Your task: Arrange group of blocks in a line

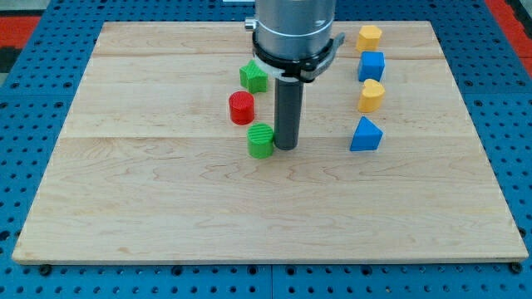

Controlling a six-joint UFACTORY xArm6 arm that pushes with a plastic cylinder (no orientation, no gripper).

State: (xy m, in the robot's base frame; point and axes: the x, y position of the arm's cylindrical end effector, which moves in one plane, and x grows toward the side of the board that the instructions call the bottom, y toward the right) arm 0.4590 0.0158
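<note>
My tip (285, 147) rests on the board just right of a green cylinder (260, 140), touching or nearly touching it. A red cylinder (241, 108) stands up and to the left of the green cylinder. A green block (253, 76) of irregular shape lies above that, beside the arm's body. On the view's right, four blocks run in a near-vertical line: a yellow block (370, 36) at the top, a blue cube (371, 66), a yellow block (371, 95), and a blue triangular block (366, 134) at the bottom.
The wooden board (166, 199) lies on a blue perforated table (25, 166). The arm's grey body (295, 33) hangs over the board's upper middle and hides what is behind it.
</note>
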